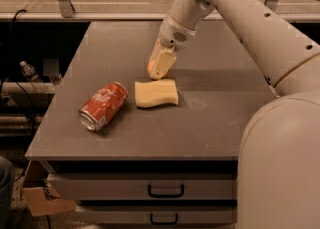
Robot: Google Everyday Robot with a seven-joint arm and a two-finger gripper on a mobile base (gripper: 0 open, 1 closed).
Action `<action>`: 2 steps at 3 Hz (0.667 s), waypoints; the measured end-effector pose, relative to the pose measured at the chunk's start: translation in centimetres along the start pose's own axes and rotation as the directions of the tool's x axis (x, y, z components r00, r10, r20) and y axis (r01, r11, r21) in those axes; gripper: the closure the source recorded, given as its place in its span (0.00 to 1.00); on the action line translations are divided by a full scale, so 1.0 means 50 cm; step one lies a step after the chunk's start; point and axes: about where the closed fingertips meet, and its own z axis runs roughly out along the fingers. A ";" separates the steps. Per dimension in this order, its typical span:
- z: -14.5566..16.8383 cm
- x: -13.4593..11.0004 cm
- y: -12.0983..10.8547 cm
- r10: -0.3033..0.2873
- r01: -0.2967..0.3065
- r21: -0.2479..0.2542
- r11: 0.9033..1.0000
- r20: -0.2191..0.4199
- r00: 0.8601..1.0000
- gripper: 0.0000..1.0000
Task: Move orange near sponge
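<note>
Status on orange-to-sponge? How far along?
Mostly done: the orange is at the tips of the opening gripper, right at the far edge of the sponge. In hand: opening the gripper, low over the table. Left: move the hand clear of the orange.

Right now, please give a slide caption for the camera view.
Pincer opens at orange just behind sponge; red can lies to its left.

Desk (220, 123): dark flat top, the hand (159, 72) low over its middle.
Soda can (104, 105): red, lying on its side, left front of the desk.
Drawers: two under the top, each with a dark handle (165, 191).
Plastic bottle (29, 71): left of the desk.
Cardboard (42, 200): on the floor, lower left.
</note>
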 end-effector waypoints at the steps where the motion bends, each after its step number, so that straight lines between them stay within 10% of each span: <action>1: 0.006 -0.004 -0.007 0.000 0.000 0.008 1.000 0.007 1.000 0.35; 2: 0.013 -0.007 -0.013 -0.001 0.001 0.013 1.000 0.012 1.000 0.12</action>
